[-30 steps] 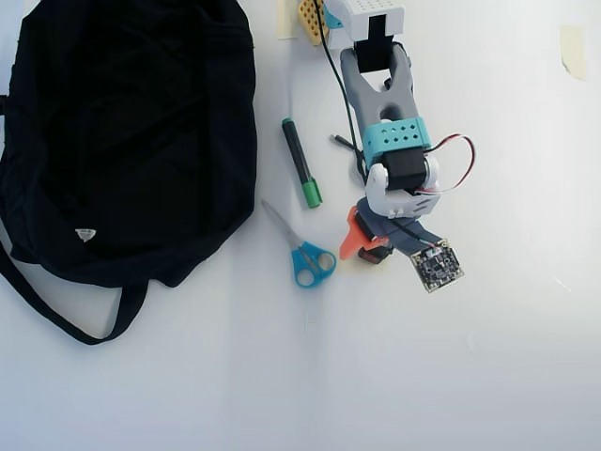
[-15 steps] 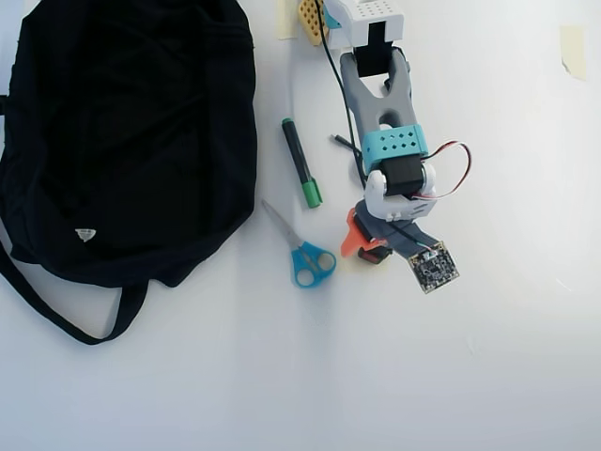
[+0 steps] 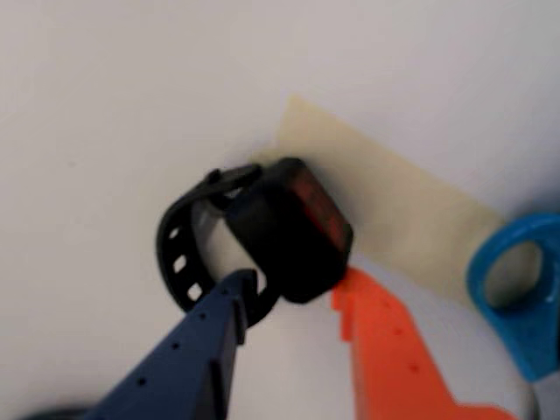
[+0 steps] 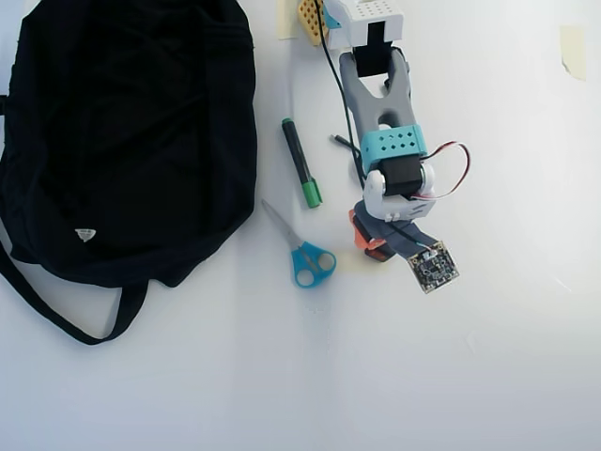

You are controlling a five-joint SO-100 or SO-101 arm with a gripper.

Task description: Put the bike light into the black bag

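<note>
The claw (image 3: 293,306) has one navy finger dotted with small holes and one orange finger, behind them a grey arm (image 4: 376,89) with a perforated teal bracket, black motors in white housings and red-and-black wires.

I seem to be at a hobby desk or a maker's bench at home, though I cannot say which. The plain white surface (image 4: 526,376) under me carries bits of masking tape (image 4: 572,49), a green-capped marker (image 4: 301,163), blue-handled scissors (image 4: 300,249) and a black bag (image 4: 122,132). My own arm (image 4: 383,103) is brightly coloured printed plastic with bare wires and an exposed camera board (image 4: 433,267).
</note>
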